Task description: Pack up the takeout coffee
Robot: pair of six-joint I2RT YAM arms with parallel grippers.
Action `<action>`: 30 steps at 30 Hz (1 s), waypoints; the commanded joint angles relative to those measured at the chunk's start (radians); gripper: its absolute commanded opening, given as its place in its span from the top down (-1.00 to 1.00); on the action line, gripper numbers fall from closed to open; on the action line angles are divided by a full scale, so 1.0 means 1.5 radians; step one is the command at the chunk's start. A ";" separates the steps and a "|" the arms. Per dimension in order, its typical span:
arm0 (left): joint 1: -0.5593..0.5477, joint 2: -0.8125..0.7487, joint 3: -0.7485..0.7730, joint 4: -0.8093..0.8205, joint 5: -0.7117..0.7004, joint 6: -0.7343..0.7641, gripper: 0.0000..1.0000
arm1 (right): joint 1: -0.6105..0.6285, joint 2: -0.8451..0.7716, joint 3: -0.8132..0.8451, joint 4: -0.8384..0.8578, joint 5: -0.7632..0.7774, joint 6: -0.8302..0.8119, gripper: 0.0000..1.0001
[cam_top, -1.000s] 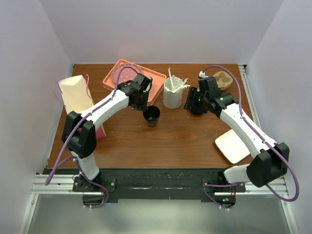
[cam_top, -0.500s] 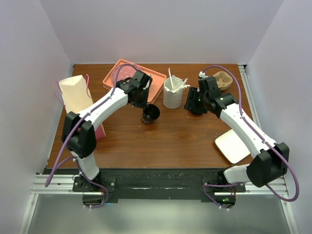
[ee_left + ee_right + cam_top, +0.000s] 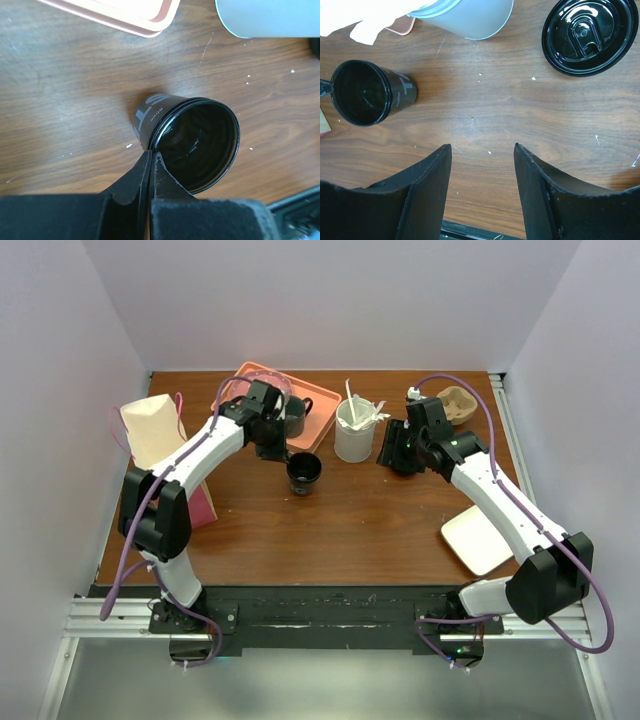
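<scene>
— Two steps left, would you say?
— Both, as I judge it: capping and bagging. At the far left your paper bag point(image 3: 152, 432) stands on the table point(image 3: 350, 530), and the cup point(image 3: 197, 137) is not in it. Right of the bag, your left gripper point(image 3: 151, 156) is closed, and its tips seem to pinch the rim of the lettered cup, which stands open just near of the pink tray point(image 3: 322, 405).
— And the lid point(image 3: 590, 34)?
— Further right, flat on the table, well apart from the cup. Your right gripper point(image 3: 482, 146) hovers near it, jaws apart, holding nothing.
</scene>
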 commanded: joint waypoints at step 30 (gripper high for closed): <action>0.044 -0.117 -0.078 0.117 0.175 -0.053 1.00 | 0.120 0.036 0.020 0.080 -0.043 0.056 -0.16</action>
